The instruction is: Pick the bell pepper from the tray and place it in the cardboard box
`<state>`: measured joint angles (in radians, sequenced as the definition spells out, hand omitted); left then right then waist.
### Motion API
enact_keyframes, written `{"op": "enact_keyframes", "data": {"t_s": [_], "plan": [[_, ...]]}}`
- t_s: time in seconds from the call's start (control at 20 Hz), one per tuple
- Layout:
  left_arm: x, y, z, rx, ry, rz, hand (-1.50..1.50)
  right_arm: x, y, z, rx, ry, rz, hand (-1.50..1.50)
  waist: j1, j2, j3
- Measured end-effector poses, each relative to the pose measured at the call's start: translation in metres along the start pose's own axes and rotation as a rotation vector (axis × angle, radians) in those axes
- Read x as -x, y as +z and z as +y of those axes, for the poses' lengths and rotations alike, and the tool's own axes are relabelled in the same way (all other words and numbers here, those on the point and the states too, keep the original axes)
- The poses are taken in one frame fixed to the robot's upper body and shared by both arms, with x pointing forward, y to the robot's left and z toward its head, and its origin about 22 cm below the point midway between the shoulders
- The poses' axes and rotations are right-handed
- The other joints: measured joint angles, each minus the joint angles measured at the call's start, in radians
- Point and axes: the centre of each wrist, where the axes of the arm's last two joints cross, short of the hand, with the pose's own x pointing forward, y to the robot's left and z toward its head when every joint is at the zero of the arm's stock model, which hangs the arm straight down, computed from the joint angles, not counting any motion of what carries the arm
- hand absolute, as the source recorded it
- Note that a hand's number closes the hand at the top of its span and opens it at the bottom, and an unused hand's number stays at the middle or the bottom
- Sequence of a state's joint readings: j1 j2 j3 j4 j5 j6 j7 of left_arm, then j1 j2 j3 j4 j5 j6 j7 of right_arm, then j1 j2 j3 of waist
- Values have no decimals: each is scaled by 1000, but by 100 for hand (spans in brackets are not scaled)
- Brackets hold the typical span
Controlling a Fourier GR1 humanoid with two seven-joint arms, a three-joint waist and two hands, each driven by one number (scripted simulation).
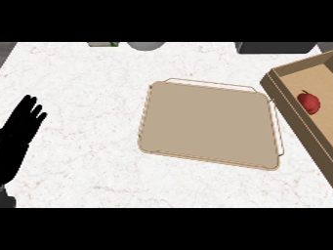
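Red against the brown card, the pepper (309,102) lies on the floor of the box (304,134), near the box's left wall; we cannot tell whether it touches that wall. A short dark stem shows at the pepper's far end. The box sits at the right of the white marbled counter (82,88), set at a slant, its top open, and the view's right edge cuts part of it off. Just left of it, in the middle of the counter, is the tan tray (208,124), a flat sheet with rounded corners and a thin rim line along its far and right sides; its far right corner comes close to the box wall. We see 1 hand, the left hand (14,136), black, at the near left, well apart from the tray and box. Its fingers are straight, held side by side and pointing far, and they hold nothing. At the far edge we make out a grey round thing (146,46) and a dark block (273,47), both cut off.
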<state>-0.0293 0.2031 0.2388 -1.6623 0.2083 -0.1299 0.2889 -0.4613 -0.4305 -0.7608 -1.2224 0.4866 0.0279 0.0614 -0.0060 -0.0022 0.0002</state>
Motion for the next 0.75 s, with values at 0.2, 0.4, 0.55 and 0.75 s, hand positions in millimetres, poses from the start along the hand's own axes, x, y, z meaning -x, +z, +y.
{"op": "enact_keyframes", "data": {"t_s": [0.2, 0.4, 0.55, 0.75], "plan": [[1, 4, 0, -2, 2, -1, 0, 16, 4, -48, 32, -67, 20, -150, -2, -1, 0], [-1, 2, 0, 0, -1, 5, 0, 35, 5, -87, 27, -94, 16, -150, 1, 1, 0], [4, 1, -6, 12, 1, 7, 0, 38, 4, -110, 13, -101, 4, -150, 3, 1, 0], [1, 0, -9, 6, 2, 9, 0, 52, 16, -131, -9, -96, -9, -150, 3, 1, 0]]}}
